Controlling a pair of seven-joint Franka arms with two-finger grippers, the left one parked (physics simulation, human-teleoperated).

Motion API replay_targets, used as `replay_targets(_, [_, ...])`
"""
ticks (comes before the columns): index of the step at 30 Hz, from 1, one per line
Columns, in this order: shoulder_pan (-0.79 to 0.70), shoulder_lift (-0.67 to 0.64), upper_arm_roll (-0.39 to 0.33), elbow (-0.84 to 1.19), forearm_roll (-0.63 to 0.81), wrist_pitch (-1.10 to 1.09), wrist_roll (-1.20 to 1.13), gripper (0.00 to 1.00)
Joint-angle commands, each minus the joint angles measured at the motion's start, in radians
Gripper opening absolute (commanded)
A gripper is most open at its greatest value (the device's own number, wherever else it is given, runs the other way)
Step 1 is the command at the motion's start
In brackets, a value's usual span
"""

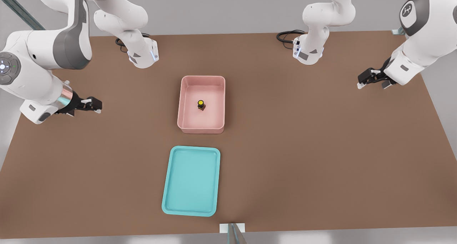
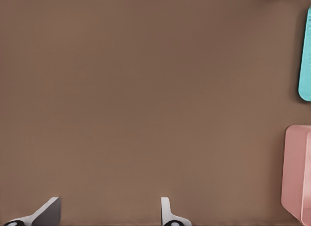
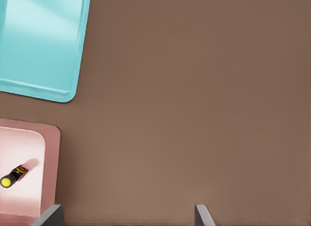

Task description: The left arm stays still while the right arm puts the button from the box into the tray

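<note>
Inside box [image 1: 185, 94]: button [image 1: 201, 105] upright; tool [image 1: 93, 105] open.

On a plain brown surface [image 1: 321, 147], a pale pink box [image 1: 185, 105] at the frame's centre holds a button [image 1: 201, 105] with a yellow cap on a dark base, a turquoise tray [image 1: 191, 179] lies below it, and the white, grey-jointed right arm [image 1: 39, 58] carries a black gripper [image 1: 93, 105] at centre left.

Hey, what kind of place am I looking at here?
Likely a simulated robot test bench: white arms bolted to a plain brown table, the open gripper hanging at the front view's left, and only a box holding a button, plus a tray.
</note>
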Motion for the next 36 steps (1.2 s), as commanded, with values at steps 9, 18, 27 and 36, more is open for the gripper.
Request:
replay_targets(9, [0.325,0.208,0.289,-0.096,0.049,0.146,0.993,1.00])
replay_targets(18, [0.336,0.070,0.351,-0.728,0.021,0.867,1.443,1.00])
replay_targets(27, [0.388,0.177,0.363,-0.799,-0.140,1.019,1.717,1.00])
replay_targets(36, [0.391,0.226,0.363,-0.820,-0.220,1.028,1.808,1.00])
